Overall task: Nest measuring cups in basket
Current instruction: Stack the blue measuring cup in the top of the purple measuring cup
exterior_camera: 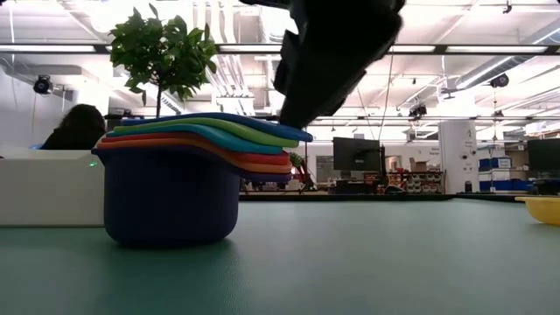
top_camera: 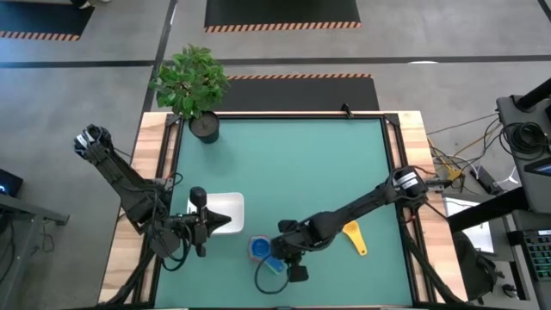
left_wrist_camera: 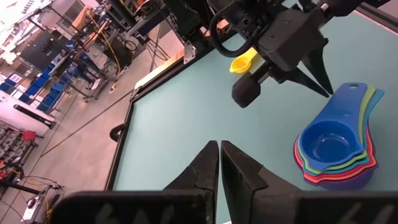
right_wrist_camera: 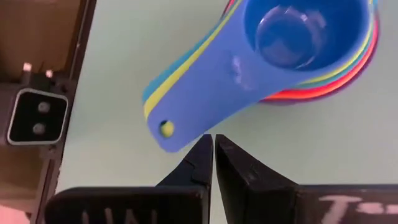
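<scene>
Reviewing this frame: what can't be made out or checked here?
- Basket, high view: partly covered by the left gripper; its inside cannot be checked.
- Stack of measuring cups, low view: lower cups' bowls hidden inside the purple one.
- Yellow cup, low view: cut off by the edge.
- Right gripper: a dark blur in the low view.

Green table [top_camera: 293, 172] with wooden side strips, seen from above. White basket [top_camera: 225, 209] near the front left. Left gripper [top_camera: 203, 226] overlaps the basket's left part, fingers shut. Just right of the basket, a stack of measuring cups [top_camera: 261, 250], dark blue on top, handles toward the front edge. Right gripper [top_camera: 284, 257] sits just beside the stack, over the handles, fingers shut. Yellow cup [top_camera: 354, 236] lies alone farther right, near the right arm. Potted plant [top_camera: 191, 82] at the back left corner.
</scene>
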